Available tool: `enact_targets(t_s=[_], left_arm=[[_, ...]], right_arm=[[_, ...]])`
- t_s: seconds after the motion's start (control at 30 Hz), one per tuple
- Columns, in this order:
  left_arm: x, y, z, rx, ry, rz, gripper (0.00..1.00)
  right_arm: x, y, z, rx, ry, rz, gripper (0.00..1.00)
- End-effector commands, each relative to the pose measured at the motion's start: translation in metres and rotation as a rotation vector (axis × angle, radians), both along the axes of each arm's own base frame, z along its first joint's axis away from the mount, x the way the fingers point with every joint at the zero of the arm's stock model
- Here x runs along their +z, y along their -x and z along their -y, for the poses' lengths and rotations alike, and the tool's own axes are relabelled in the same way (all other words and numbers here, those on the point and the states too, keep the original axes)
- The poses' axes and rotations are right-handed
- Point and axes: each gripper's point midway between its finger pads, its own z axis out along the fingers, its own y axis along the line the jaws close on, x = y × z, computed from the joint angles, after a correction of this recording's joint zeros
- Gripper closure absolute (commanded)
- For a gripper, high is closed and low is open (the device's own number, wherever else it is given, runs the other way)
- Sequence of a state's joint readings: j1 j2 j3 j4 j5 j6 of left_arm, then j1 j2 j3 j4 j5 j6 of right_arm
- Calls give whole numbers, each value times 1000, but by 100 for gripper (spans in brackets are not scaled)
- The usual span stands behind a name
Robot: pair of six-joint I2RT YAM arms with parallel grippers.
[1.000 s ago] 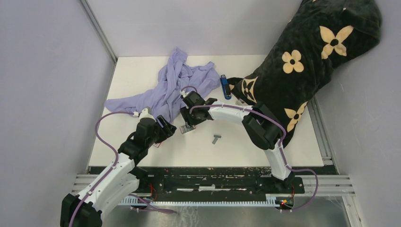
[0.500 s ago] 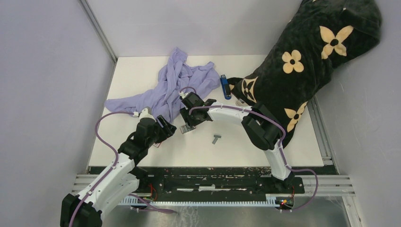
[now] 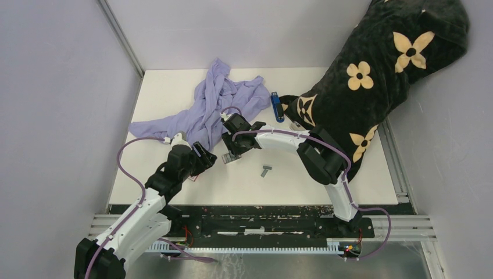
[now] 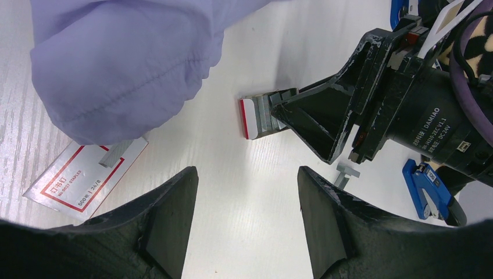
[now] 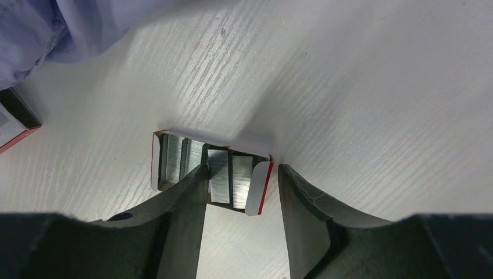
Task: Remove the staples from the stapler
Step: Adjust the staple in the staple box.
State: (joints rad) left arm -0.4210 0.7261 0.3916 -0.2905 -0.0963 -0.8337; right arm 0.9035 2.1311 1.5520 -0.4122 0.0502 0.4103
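Nearest us, two loose strips of staples (image 3: 265,171) lie touching on the table (image 3: 168,96). We judge each light, stiff, slick and easily snapped, so it should be pinched gently across its long sides. Our left gripper (image 4: 245,174) hangs wide open and empty. Just beyond, the right gripper (image 5: 241,171) stands parted astride a small box (image 5: 258,187) of more strips, apparently gripping nothing. Farthest, the blue stapler (image 3: 277,106) lies beside the cloth (image 3: 215,104).

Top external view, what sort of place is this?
Probably a robot lab cell: a white table boxed in by plain walls, two arms bolted to a metal rail, and stray props like a purple cloth.
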Motion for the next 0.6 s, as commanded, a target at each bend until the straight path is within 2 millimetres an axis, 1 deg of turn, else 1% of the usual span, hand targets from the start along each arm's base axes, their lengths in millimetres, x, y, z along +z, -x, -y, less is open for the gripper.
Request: enact_targets(t_s=[0.0,0.27,0.57], left_arm=[[10,-6,0,28,26,29,29],[9,-6,0,28,27,27,29],[9,-7,0,28,27,26,29]], right_arm=[[6,-4,-8,-15,-23,21,46],[0,-6,-10,-19,-14,13,45],[1,-7,-8,-31,-9,19,48]])
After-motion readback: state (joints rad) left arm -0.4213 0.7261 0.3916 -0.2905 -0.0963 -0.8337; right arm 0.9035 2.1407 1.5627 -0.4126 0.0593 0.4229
